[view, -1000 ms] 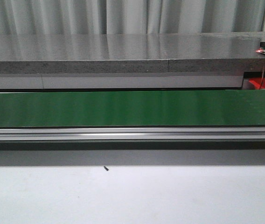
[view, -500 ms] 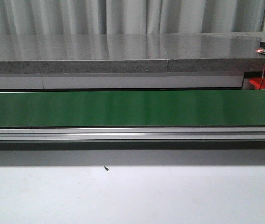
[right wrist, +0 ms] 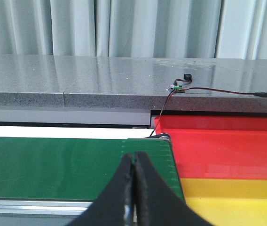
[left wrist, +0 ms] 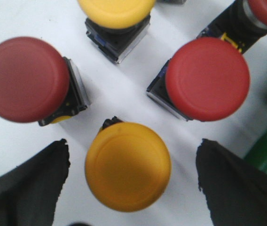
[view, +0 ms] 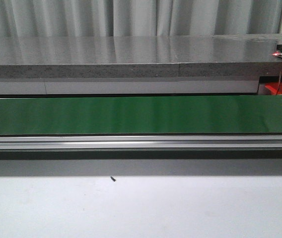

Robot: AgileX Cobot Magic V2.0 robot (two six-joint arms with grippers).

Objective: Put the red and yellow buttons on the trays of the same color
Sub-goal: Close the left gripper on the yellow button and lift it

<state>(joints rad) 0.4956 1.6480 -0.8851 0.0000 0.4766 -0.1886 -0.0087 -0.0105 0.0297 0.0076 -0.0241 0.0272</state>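
- While its fingers are spreading wide, the left end effector (left wrist: 129, 188) is straddling a yellow button (left wrist: 128, 165) standing on the white bench (left wrist: 119, 89), without touching it.
- Two red buttons (left wrist: 25, 79) (left wrist: 208, 79) are flanking it, with another yellow button (left wrist: 116, 10) beyond.
- The right end effector (right wrist: 133, 188) is hanging with its tips pressed together, pinching nothing, over the green conveyor belt (right wrist: 53, 167).
- Beside the belt's end, the red tray (right wrist: 223, 146) and yellow tray (right wrist: 232, 195) are sitting side by side.

1. Left gripper (left wrist: 129, 183): two matte black fingers (left wrist: 27, 183) with rough, jagged inner edges.
2. Right gripper (right wrist: 133, 188): two smooth black fingers (right wrist: 147, 197), tapering to narrow rounded tips.
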